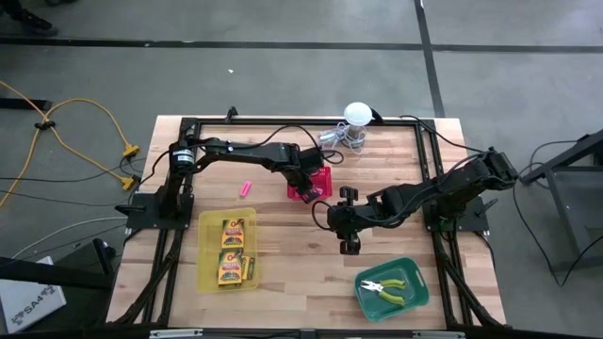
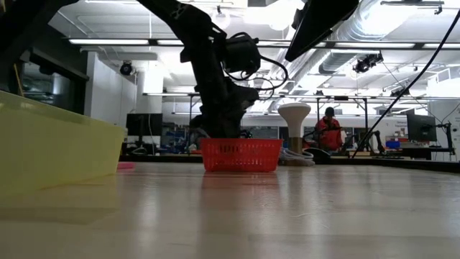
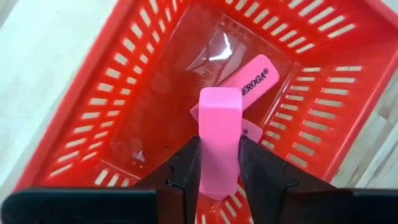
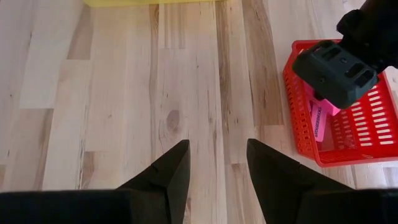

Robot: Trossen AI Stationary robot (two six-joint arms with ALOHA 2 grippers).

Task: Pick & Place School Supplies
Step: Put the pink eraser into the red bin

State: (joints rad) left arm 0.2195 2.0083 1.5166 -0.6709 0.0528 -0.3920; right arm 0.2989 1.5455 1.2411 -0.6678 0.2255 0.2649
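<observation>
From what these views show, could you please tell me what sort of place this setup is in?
Probably a robotics lab or workshop: exposed ceiling ducts, workbenches with monitors behind the wooden table, and a yellow cable on the concrete floor.

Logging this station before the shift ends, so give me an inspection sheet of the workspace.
Surface: pale wooden table, black frame.
Job's things: pink eraser held over red slotted plastic basket, which holds more erasers; another pink eraser on the table; crayon boxes in yellow tray; pliers in green tray.
Clutter: white lamp with coiled wire.
Grippers: left gripper shut on eraser; right gripper open, empty, above bare wood.
Cables: yellow cable on floor.
Surroundings: person in red far behind.
</observation>
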